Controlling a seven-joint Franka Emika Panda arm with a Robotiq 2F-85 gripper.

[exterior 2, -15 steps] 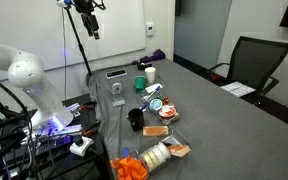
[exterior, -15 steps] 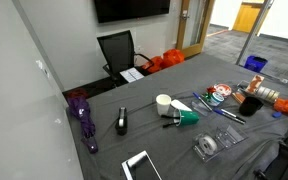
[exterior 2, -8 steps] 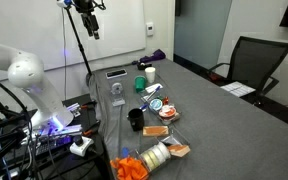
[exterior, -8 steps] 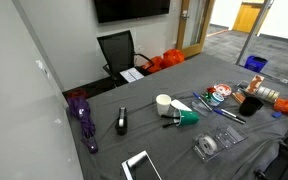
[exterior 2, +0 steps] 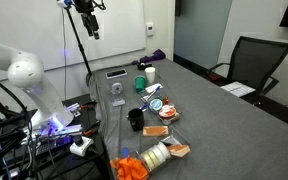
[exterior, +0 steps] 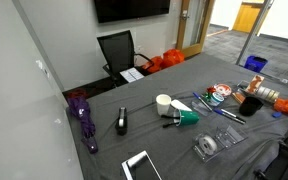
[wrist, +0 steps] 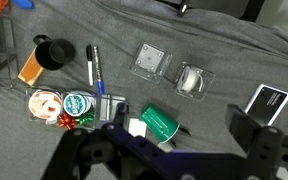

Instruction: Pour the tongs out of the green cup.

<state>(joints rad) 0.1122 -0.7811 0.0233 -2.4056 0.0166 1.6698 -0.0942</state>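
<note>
The green cup (exterior: 188,117) lies on its side on the grey table, next to an upright white cup (exterior: 163,103). The dark tongs (exterior: 170,123) stick a little way out of its mouth. In an exterior view the green cup (exterior 2: 141,83) shows at the table's far end. My gripper (exterior 2: 86,18) hangs high above the table. In the wrist view my gripper (wrist: 180,128) is open and empty. The green cup (wrist: 159,123) lies far below between its fingers, with the tongs' tips (wrist: 181,131) showing at its mouth.
A black stapler-like device (exterior: 121,121), a purple umbrella (exterior: 82,118), a phone (exterior: 140,165) and a clear box with tape (exterior: 206,146) lie around. A black cup (exterior: 249,103), pens (wrist: 94,65) and snack packs (exterior 2: 159,152) are further along. An office chair (exterior: 117,50) stands behind.
</note>
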